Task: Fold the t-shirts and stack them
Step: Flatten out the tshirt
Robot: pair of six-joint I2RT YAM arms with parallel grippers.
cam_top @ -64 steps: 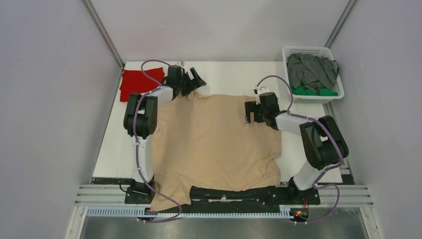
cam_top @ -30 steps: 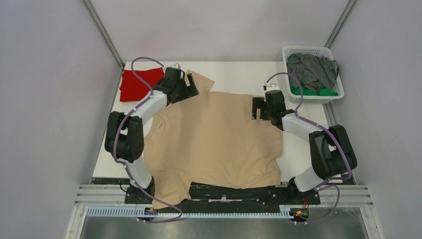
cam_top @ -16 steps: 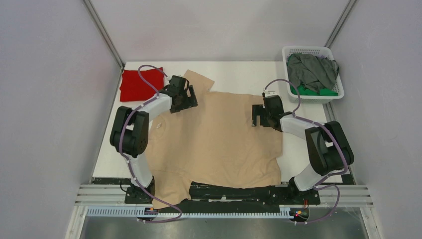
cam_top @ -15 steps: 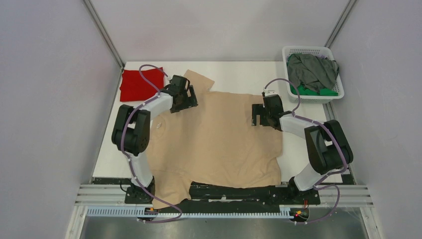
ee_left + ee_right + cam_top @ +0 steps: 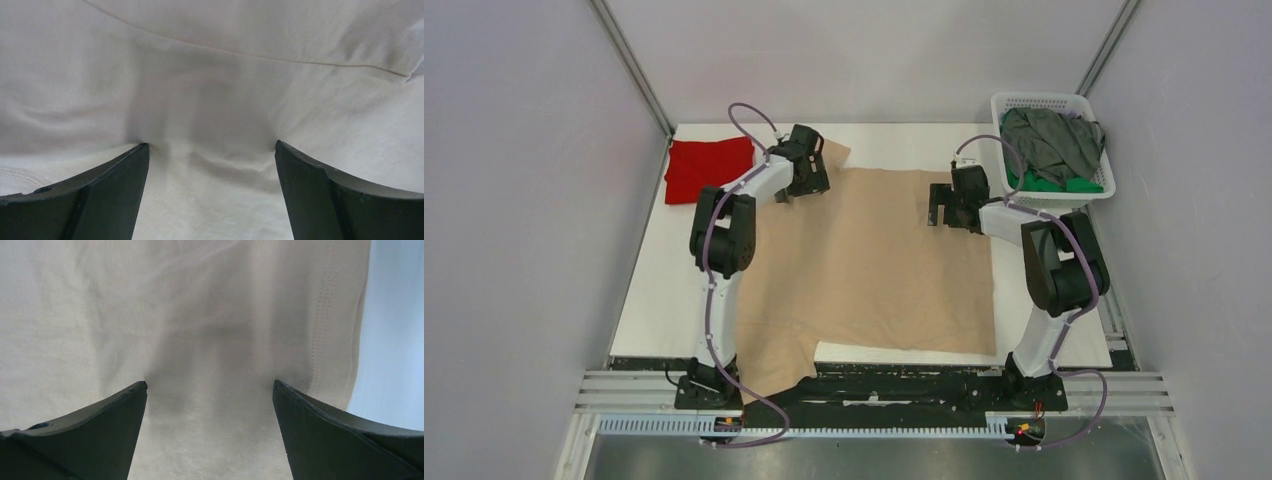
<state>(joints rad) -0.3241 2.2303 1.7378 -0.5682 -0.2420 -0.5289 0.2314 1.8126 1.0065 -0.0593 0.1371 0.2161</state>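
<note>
The large beige t-shirt (image 5: 874,270) lies spread flat on the white table (image 5: 894,140), one part hanging over the near edge at the left. My left gripper (image 5: 807,185) is open at the shirt's far left corner; in the left wrist view its gripper (image 5: 210,147) has both tips pressing on beige cloth (image 5: 215,75). My right gripper (image 5: 942,208) is open at the shirt's far right edge; in the right wrist view the gripper (image 5: 209,384) rests on cloth next to the stitched hem (image 5: 325,315). A red t-shirt (image 5: 707,168) lies folded at the far left.
A white basket (image 5: 1044,98) at the far right corner holds a dark grey shirt (image 5: 1049,140) and a green one (image 5: 1064,183). Grey walls close in the table on three sides. A metal rail runs along the near edge by the arm bases.
Both grippers have moved toward the far side with the shirt's far edge. The shirt has slid away from the near edge and lies flatter and straighter.
</note>
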